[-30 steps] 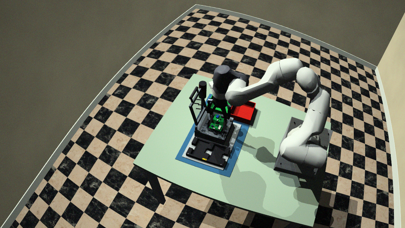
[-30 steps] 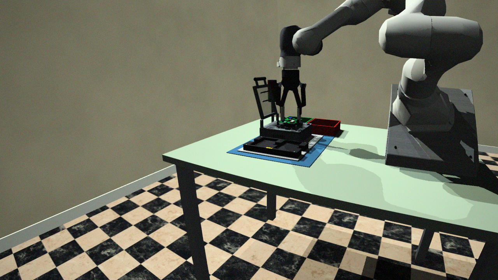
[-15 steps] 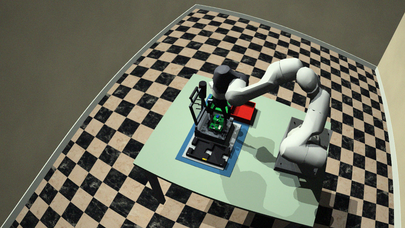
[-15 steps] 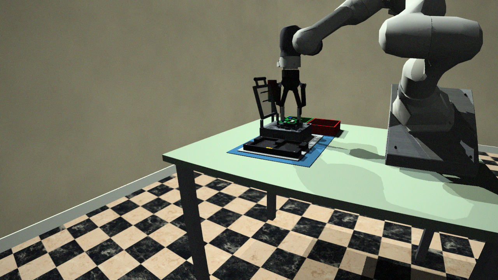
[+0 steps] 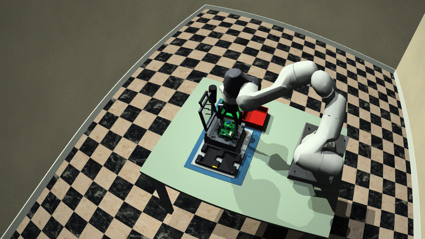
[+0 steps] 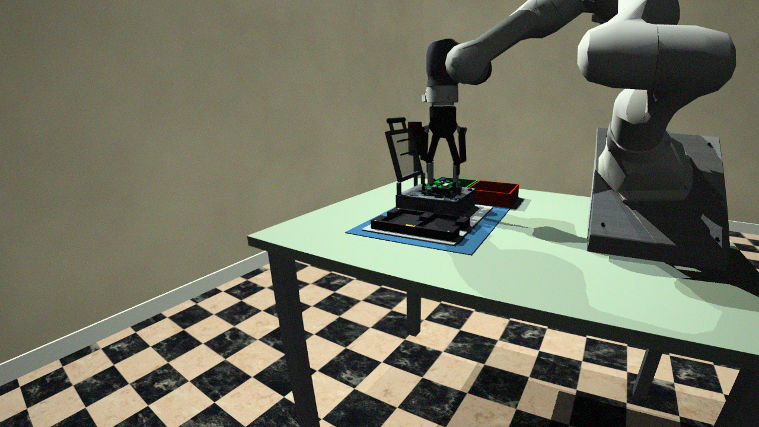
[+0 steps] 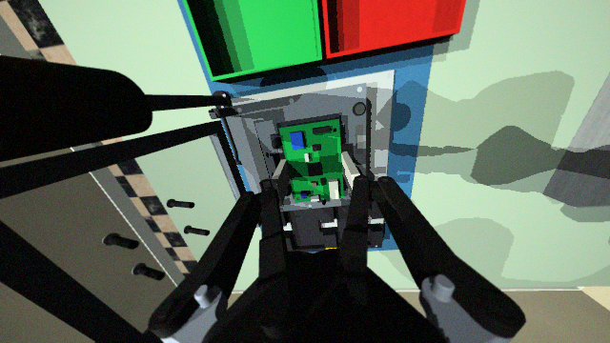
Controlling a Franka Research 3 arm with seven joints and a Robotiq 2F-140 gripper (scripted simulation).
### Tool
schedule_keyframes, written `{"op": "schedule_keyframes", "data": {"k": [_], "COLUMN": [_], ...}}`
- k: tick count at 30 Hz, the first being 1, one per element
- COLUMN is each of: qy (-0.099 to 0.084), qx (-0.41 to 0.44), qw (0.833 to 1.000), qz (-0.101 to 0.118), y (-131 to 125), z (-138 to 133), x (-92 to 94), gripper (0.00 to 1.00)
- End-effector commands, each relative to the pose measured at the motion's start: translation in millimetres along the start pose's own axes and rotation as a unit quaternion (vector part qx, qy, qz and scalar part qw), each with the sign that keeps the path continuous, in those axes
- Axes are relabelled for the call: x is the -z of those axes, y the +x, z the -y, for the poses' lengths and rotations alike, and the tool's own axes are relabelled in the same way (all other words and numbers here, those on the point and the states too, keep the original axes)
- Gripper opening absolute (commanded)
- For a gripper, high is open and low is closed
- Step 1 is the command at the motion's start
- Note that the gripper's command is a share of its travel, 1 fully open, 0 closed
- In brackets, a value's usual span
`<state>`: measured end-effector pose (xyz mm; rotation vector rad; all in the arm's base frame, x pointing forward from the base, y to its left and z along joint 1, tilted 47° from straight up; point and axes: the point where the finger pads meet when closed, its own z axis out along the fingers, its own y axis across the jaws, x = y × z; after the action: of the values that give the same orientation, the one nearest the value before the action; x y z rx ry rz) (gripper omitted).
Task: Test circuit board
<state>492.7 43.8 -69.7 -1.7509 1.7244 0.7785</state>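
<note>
The green circuit board [image 7: 312, 162] sits between my fingers, low in the open tester [image 5: 222, 138], over its plate. Its white connector end points toward the tray. My gripper [image 7: 314, 165] points straight down, and its pads press the board's two long edges; it is shut on the board. It also shows in the exterior view [image 6: 440, 180], with the board [image 6: 439, 184] about level with the tester's rim. Whether the pins pass through the holes is hidden. The lid [image 5: 205, 110] stands upright on its hinge. The signal tower [image 5: 212, 89] is dark.
The black tray [image 5: 218, 160] lies in front of the tester with both pockets empty. The green bin [image 7: 259, 33] and red bin [image 5: 255, 117] stand side by side behind the tester. All rest on a blue mat [image 6: 424, 233]. The raised lid's handle [image 6: 395, 123] stands close beside my wrist.
</note>
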Motion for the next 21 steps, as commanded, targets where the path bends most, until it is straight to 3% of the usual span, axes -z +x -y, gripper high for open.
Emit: {"op": "schedule_keyframes", "data": {"k": [1,21], "qy": [0.000,0.000], "qx": [0.002,0.002], "qw": [1.000,1.000], "qz": [0.000,0.000], "y": [-0.3,-0.3], "z": [0.8,0.8], "x": [-0.7,-3.4], "gripper": [0.46,0.46]}}
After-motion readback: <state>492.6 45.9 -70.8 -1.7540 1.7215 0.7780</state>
